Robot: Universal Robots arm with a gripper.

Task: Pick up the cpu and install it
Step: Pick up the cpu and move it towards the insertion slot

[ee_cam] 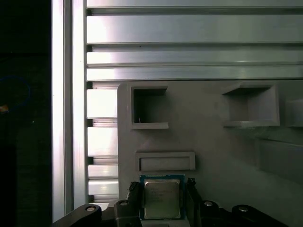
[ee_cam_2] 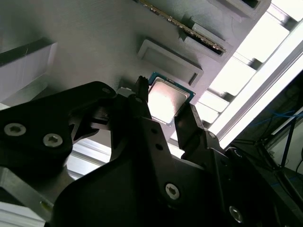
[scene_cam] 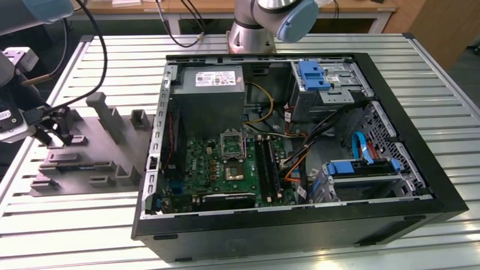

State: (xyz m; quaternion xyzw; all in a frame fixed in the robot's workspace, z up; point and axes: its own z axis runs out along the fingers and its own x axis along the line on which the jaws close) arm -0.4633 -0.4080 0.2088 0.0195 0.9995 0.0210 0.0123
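The cpu [ee_cam: 161, 201] [ee_cam_2: 166, 100], a small flat square chip with a pale silver top and a green rim, sits between my gripper's two black fingers in both wrist views. My gripper [ee_cam: 163, 185] [ee_cam_2: 165, 97] is shut on it, one finger against each of two opposite edges. It is low over the grey moulded tray [scene_cam: 82, 163] [ee_cam: 213, 142] at the exterior view's left, where my gripper [scene_cam: 54, 134] hangs by the tray's edge. Whether the chip still rests on the tray I cannot tell. The metal-framed socket [scene_cam: 231, 143] on the green motherboard [scene_cam: 217, 169] lies inside the open case.
The black computer case [scene_cam: 390, 185] lies open on the slatted aluminium table [scene_cam: 450, 112], with a grey power supply [scene_cam: 213, 90], blue drive brackets [scene_cam: 313, 75] and loose cables. Upright blocks [scene_cam: 105, 115] rise from the tray near my gripper. The arm's base [scene_cam: 251, 34] stands behind the case.
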